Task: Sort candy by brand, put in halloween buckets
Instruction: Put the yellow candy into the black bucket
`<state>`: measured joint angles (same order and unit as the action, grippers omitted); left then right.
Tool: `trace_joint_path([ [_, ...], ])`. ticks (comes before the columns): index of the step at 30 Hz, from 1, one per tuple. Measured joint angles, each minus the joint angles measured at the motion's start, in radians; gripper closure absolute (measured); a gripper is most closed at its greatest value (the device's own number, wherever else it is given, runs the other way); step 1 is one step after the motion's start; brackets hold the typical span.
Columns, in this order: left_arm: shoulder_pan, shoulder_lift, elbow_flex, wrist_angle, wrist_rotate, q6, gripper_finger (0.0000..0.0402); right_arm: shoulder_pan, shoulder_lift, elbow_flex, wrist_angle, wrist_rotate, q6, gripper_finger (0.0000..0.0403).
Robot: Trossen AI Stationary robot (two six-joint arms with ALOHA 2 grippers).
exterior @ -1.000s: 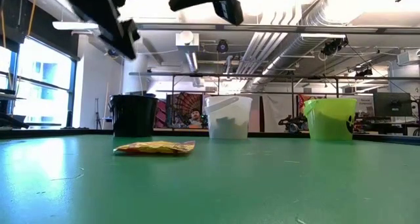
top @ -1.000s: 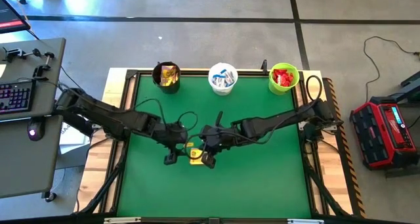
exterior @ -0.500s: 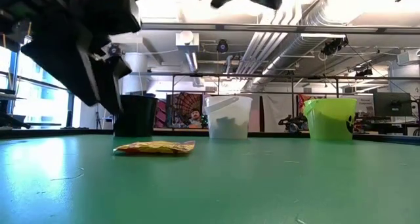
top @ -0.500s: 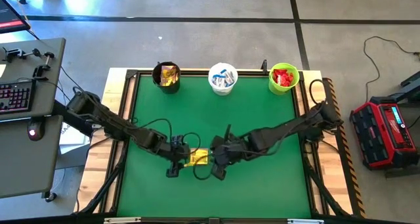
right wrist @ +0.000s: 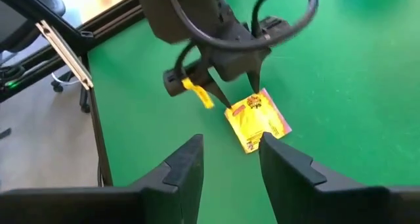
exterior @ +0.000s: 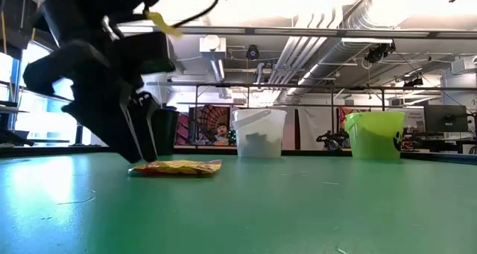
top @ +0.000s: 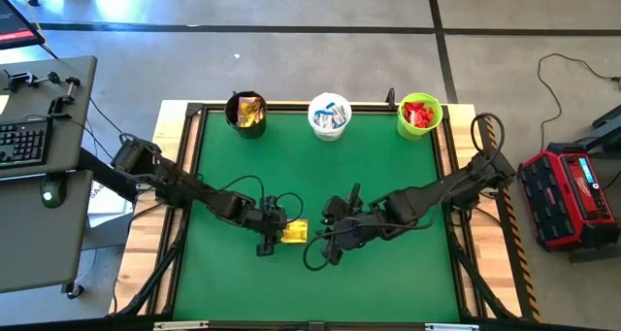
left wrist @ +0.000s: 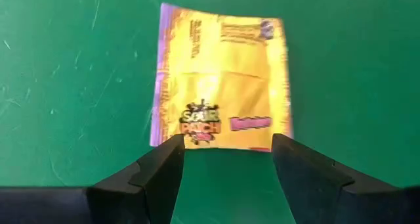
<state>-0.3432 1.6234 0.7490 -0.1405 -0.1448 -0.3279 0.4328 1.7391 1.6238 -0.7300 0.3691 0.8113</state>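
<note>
Yellow candy packet (top: 294,233), just one, lies mid-worktop between the wide-spread left gripper (top: 269,242) and the parted, empty right gripper (top: 325,244); three buckets line the far edge: black (top: 245,113), white (top: 329,116), green (top: 419,115).

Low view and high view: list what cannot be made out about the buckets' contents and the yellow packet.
- Black plastic bucket, low view: contents hidden by its opaque wall; the left end effector covers part of it.
- Lime green plastic bucket, low view: contents hidden by its wall.
- Flat yellow wrapped candy packet, high view: print too small to read.
</note>
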Motion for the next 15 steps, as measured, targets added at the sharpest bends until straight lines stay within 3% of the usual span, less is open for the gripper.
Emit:
trace_joint_path([
  [10, 0.009, 0.08, 0.004, 0.059, 0.0, 0.003, 0.018, 0.0, -0.001, 0.0, -0.012, 0.002, -0.006, 0.0267],
  [15, 0.009, 0.077, 0.003, 0.048, -0.007, 0.008, 0.021, 0.0, -0.001, 0.0, -0.046, 0.002, -0.007, 0.0267],
])
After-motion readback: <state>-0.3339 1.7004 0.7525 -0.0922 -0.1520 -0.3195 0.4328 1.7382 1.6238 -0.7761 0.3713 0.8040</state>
